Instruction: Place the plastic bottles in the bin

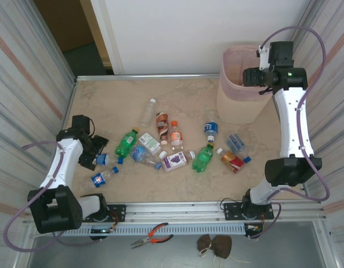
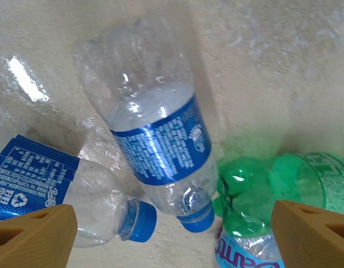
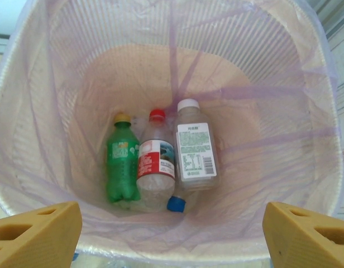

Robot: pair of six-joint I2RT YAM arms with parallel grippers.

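Several plastic bottles lie scattered across the table's middle (image 1: 175,148). My left gripper (image 1: 96,149) hangs open at the left over a clear bottle with a blue label (image 2: 155,134). That bottle lies between my fingertips (image 2: 32,234), untouched. A second blue-capped bottle (image 2: 99,209) lies left of it and a green bottle (image 2: 272,184) right of it. My right gripper (image 1: 251,77) is open above the pink bin (image 1: 239,97), with nothing between its jaws. Inside the bin (image 3: 27,111) lie a green bottle (image 3: 122,162), a red-capped bottle (image 3: 156,162) and a white-capped bottle (image 3: 194,148). A blue cap (image 3: 176,204) shows below them.
Corrugated walls close in both sides of the table. Red-handled pliers (image 1: 152,234) and a brown object (image 1: 214,245) lie below the near rail. The bin stands in the far right corner, with bare table left of it.
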